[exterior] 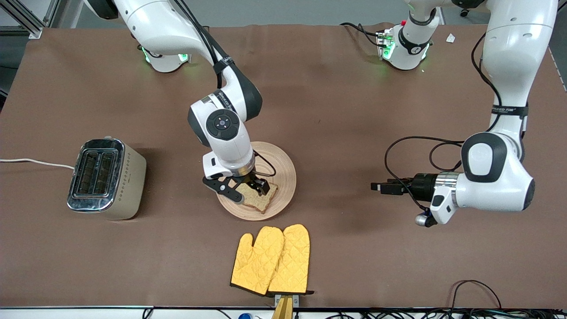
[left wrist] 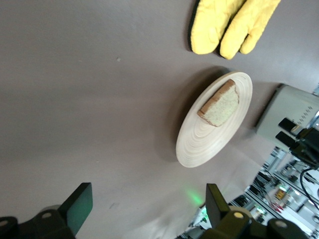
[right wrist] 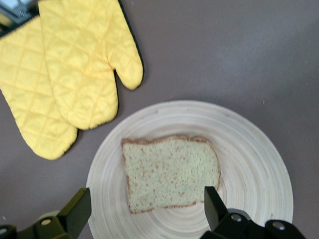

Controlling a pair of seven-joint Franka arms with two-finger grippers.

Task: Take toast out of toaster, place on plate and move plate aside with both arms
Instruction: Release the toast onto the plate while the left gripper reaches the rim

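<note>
Now you can see the toast [exterior: 259, 196] lying flat on the plate [exterior: 283, 177], on the part of it nearer the front camera's edge of the table; the plate itself sits about mid-table. Your right gripper [exterior: 241, 189] is well above the toast, its fingers [right wrist: 75, 211] spread wide, one over the slice and the other off its edge, not touching it, as far as the wrist view shows. Your left gripper [exterior: 383, 187] is moving above bare table on the left arm's side, pointing at the plate, fingers [left wrist: 79, 204] spread with nothing between them. Two yellow oven mitts [exterior: 272, 261] lie by the camera-side edge, near the plate. A toaster [exterior: 106, 177] stands toward the right arm's end.
</note>
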